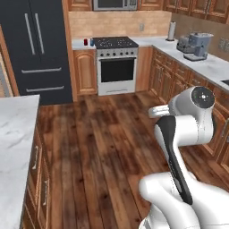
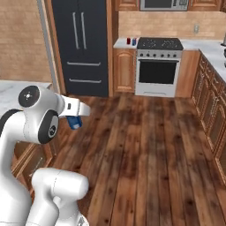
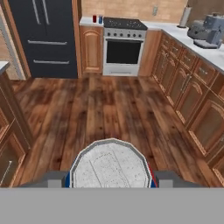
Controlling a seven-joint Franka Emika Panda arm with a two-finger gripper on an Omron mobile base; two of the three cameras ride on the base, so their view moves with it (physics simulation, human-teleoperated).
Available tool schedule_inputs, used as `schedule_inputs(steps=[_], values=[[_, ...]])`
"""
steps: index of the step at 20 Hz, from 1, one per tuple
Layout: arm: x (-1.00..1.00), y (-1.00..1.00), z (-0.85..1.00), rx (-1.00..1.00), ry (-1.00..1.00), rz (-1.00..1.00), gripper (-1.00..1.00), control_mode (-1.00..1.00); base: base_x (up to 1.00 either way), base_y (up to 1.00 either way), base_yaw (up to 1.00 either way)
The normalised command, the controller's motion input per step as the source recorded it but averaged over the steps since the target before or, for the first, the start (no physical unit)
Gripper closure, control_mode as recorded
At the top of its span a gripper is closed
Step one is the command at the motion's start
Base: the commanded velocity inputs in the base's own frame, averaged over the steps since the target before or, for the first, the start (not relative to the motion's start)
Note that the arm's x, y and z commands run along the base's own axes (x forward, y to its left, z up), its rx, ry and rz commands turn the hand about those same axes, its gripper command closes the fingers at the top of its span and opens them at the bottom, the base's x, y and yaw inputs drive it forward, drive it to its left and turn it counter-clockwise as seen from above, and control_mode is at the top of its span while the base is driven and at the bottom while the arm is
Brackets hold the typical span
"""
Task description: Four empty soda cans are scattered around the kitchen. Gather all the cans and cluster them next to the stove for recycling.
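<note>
End effector (image 3: 109,181) clamps a blue soda can (image 3: 109,165).

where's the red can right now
The red can stands on the counter just left of the stove, with a blue can between the two, at the far end of the kitchen.
</note>
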Motion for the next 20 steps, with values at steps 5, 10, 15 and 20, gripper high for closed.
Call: schedule_inputs(steps=[5, 10, 15, 20], values=[[0.0, 0.0, 0.0, 0.0, 0.0, 0.0, 1.0, 1.0, 0.86, -0.11, 0.19], [0.0, 0.0, 0.0, 0.0, 0.0, 0.0, 1.0, 1.0, 0.66, -0.17, 0.27], [0.0, 0.0, 0.0, 0.0, 0.0, 0.0, 1.0, 1.0, 0.59, -0.33, 0.22], [0.0, 0.0, 0.0, 0.0, 0.0, 0.0, 1.0, 1.0, 0.74, -0.54, 0.05]])
